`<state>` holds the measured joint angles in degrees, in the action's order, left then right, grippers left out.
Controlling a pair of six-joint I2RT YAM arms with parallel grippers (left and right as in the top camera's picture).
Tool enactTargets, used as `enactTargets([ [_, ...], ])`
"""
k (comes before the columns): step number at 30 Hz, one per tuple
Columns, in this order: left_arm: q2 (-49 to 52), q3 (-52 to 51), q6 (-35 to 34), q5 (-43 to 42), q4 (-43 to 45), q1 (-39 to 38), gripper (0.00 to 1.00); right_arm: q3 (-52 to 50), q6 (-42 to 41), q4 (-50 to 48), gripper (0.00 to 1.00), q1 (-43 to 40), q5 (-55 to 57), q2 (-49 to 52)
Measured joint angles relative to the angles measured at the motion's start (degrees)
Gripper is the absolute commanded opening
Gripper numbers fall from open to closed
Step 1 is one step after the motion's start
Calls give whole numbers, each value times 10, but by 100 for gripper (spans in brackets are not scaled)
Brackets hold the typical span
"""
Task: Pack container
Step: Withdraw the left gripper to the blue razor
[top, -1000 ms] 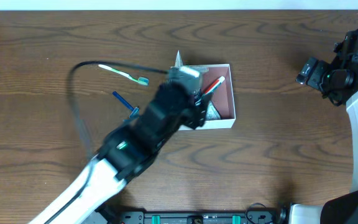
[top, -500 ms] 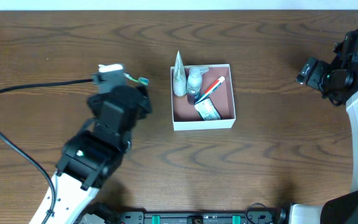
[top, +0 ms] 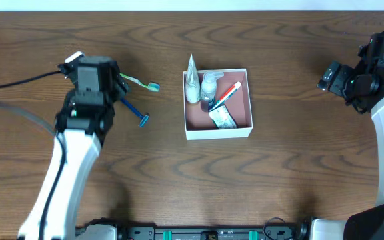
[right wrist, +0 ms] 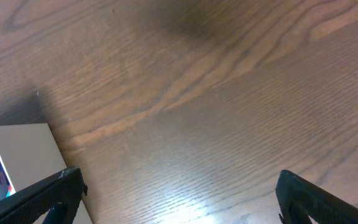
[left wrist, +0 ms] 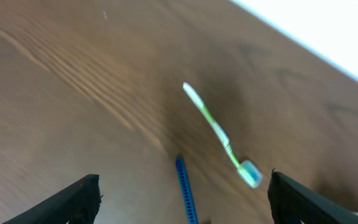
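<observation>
Two grippers, both jaws spread wide, nothing between them. Left gripper (left wrist: 182, 186) hovers over green toothbrush (left wrist: 219, 134) and blue razor (left wrist: 184, 196), both lying on tabletop (top: 299, 167) left of container (top: 219, 132). Container sits mid-tabletop, holding small clear bottle (top: 209, 83), red-white tube (top: 229, 91) and sachet (top: 223, 119). White cone-shaped pouch (top: 191, 79) leans at its far-left corner. Right gripper (right wrist: 176, 186) is well apart, near right edge.

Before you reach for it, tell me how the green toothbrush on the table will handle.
The green toothbrush looks thin and plastic, so probably light and fairly stiff. It lies flat on the smooth wooden table, so a push may slide or spin it. Its slim handle leaves little to pinch.
</observation>
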<state>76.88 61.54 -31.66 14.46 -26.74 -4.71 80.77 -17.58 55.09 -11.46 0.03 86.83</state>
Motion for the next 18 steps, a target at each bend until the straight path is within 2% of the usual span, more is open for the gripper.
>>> enactTargets([
  [5, 78, 0, 4, -58, 26, 31, 86, 0, 0, 0, 99, 0, 0, 0],
  [18, 179, 0, 4, -156, 29, 32, 86, 0, 0, 0, 99, 0, 0, 0],
])
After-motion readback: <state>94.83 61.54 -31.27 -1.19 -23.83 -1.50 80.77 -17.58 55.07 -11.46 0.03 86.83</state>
